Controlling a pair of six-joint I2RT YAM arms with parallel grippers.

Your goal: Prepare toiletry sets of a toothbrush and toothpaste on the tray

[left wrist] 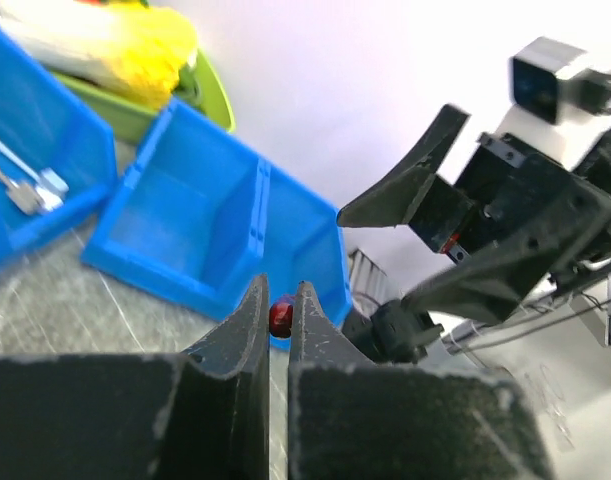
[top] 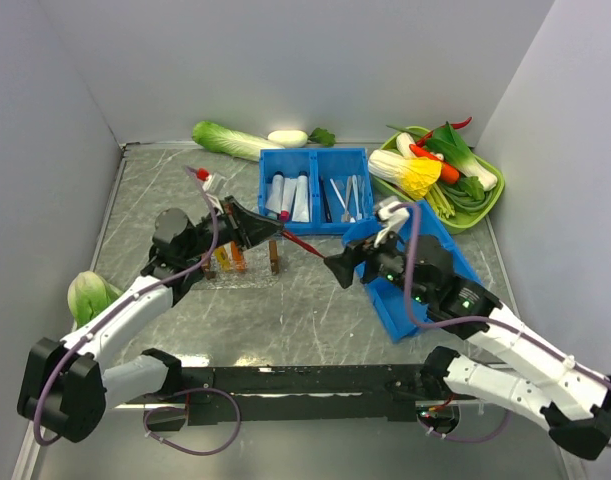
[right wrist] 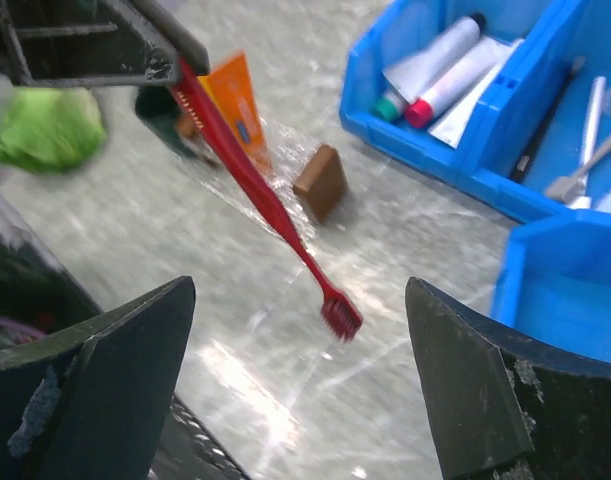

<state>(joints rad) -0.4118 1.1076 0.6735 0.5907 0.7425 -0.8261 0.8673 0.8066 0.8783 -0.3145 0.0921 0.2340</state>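
My left gripper (top: 273, 229) is shut on the handle of a red toothbrush (top: 303, 245), which it holds in the air with the bristle head pointing at my right gripper. The handle end shows between its fingers in the left wrist view (left wrist: 280, 317). In the right wrist view the toothbrush (right wrist: 265, 200) slants down with its head low. My right gripper (top: 341, 266) is open and empty, just beyond the head (right wrist: 300, 290). An orange toothpaste tube (right wrist: 240, 105) lies on the clear tray (top: 247, 280), next to a yellow one (top: 223, 262).
A brown block (right wrist: 320, 182) stands by the tray's edge. A blue double bin (top: 315, 155) holds tubes and toothbrushes behind. A tilted empty blue bin (top: 395, 300) lies under my right arm. A green vegetable dish (top: 490, 205) is far right and a cabbage (top: 85, 295) near left.
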